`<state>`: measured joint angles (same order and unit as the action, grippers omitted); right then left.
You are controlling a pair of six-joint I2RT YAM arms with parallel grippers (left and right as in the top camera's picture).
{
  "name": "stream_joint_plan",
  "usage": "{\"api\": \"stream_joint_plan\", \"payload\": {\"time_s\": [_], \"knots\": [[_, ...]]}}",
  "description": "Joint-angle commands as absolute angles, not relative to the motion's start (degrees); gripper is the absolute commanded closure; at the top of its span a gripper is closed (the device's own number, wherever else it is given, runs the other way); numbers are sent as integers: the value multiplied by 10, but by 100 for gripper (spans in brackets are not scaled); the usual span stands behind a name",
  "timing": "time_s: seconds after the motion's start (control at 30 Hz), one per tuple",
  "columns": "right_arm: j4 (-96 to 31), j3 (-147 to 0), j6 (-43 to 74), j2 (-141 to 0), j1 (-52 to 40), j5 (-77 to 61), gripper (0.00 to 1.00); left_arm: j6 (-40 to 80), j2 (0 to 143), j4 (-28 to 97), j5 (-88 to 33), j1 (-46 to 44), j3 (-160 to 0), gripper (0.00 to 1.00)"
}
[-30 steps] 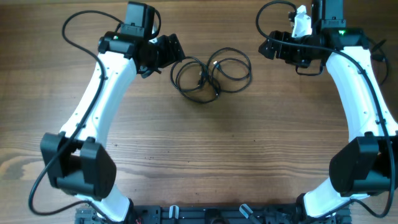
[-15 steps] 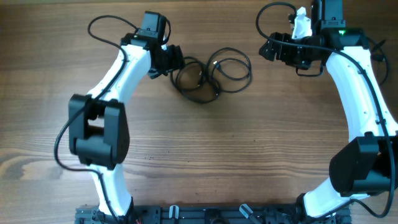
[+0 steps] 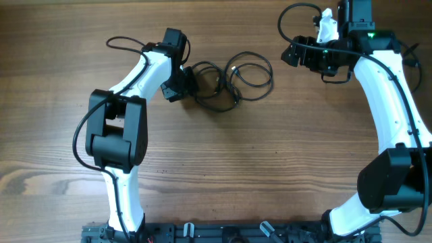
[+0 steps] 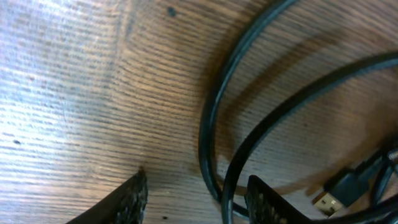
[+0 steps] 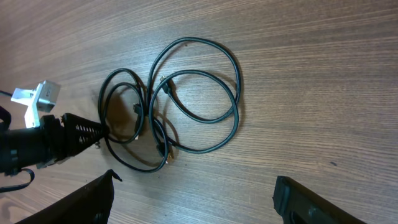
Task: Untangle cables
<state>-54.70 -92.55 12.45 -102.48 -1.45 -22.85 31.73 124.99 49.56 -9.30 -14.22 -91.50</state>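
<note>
The cables (image 3: 229,82) lie as overlapping thin black loops with small plug ends on the wooden table, at the back middle. My left gripper (image 3: 190,82) is open and low at the left edge of the loops. In the left wrist view two strands (image 4: 231,155) pass between its open fingers (image 4: 196,200), and a USB plug (image 4: 339,190) lies to the right. My right gripper (image 3: 291,54) is open and empty, held above the table right of the loops. The right wrist view shows the loops (image 5: 186,99) and the left gripper's fingers (image 5: 81,132) at their left side.
The wooden table (image 3: 256,169) stretches toward the front. Thick black wires (image 3: 128,44) run along both white arms. A dark rail (image 3: 223,233) lines the front edge.
My left arm came almost straight down and lowered its gripper onto the left edge of the loops. The right arm has not moved.
</note>
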Motion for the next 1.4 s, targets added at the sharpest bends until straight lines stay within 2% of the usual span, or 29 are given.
{"api": "stream_joint_plan", "payload": {"time_s": [0.0, 0.07, 0.17, 0.3, 0.33, 0.47, 0.57, 0.7, 0.83, 1.03, 1.17, 1.27, 1.37], "knots": [[-547, -928, 120, -1027, -13, -222, 16, 384, 1258, 469, -100, -154, -887, 51], [-549, -928, 120, -1027, -13, -222, 16, 400, 1258, 440, -100, -161, -878, 58], [-557, -928, 120, -1027, -13, -222, 16, 417, 1258, 421, -92, -172, -864, 74], [-566, -928, 119, -1027, -13, -222, 16, 442, 1258, 417, -13, -197, -835, 88], [-567, -928, 119, -1027, -13, -222, 16, 442, 1258, 414, 11, -204, -828, 96], [-570, -928, 119, -1027, -13, -223, 16, 428, 1242, 420, 40, -211, -831, 96], [-568, -928, 98, -1027, -13, -248, 17, 389, 1174, 470, 39, -199, -865, 96], [-546, -928, 33, -1027, -13, -373, 18, 312, 1022, 552, -28, -195, -937, 96], [-525, -928, 13, -1011, -13, -460, 20, 300, 878, 554, -96, -196, -953, 96], [-508, -928, 9, -923, -13, -585, 20, 305, 787, 547, -96, -196, -953, 96], [-502, -928, 43, -846, -16, -576, 20, 331, 793, 537, -110, -196, -953, 96], [-511, -928, 141, -804, -16, -491, 20, 354, 794, 501, -161, -196, -953, 96], [-554, -928, 179, -770, -16, -393, 19, 454, 794, 460, -178, -196, -953, 96]]}}
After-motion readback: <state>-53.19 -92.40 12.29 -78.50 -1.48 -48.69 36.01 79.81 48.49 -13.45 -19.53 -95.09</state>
